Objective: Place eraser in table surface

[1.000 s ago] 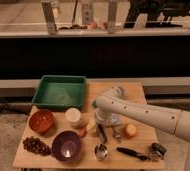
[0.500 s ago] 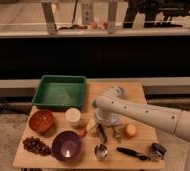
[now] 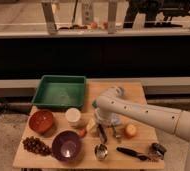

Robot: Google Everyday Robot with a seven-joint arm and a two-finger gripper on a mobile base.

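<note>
Desk (image 3: 138, 92) is crowded: tool (image 3: 108, 133) low mid-desk among white cup (image 3: 75, 116), orange ball (image 3: 131, 130), spoon (image 3: 101, 150), finger state and eraser can't tell, so any release risks landing on clutter.

Just one camera here, sitting high and looking down at an angle over the whole table (image 3: 138, 90), fence behind. The arm comes in from the right, its end effector (image 3: 108, 132) hanging mid-table.
</note>
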